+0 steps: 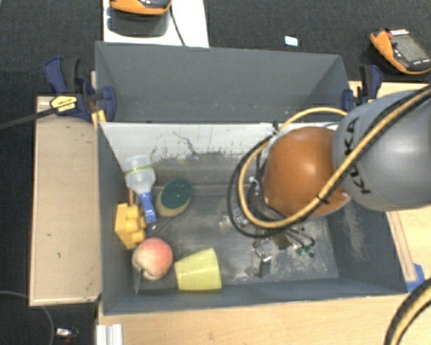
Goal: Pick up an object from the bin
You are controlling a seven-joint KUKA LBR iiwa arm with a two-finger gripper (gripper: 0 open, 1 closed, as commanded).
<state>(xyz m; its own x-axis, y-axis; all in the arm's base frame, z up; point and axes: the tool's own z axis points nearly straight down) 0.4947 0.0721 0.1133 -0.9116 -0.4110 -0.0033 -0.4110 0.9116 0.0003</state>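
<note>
A dark carpeted floor is seen around a grey metal bin (215, 85), whose floor is scratched and mostly bare. All the loose things are gathered at the bin's left. A yellow toy block (129, 225) is set against the left wall, with a clear bottle-like piece on a blue handle (141, 182) just beyond it and an apple (153, 257) just nearer. A round green pad (176, 196) is found right of the bottle, and a yellow cup (199, 270) is laid on its side against the near wall, touching the apple.

Further right, the end effector (262, 259) is held low over bare floor, beside the cup but apart from it, beneath the orange cover (302, 171). Whether it is open or closed cannot be told.

From here an empty grasp is judged the main risk, since nothing is seen beneath it. Were the cup approached, it could be rolled or nudged away, and the metal floor could be scraped.
</note>
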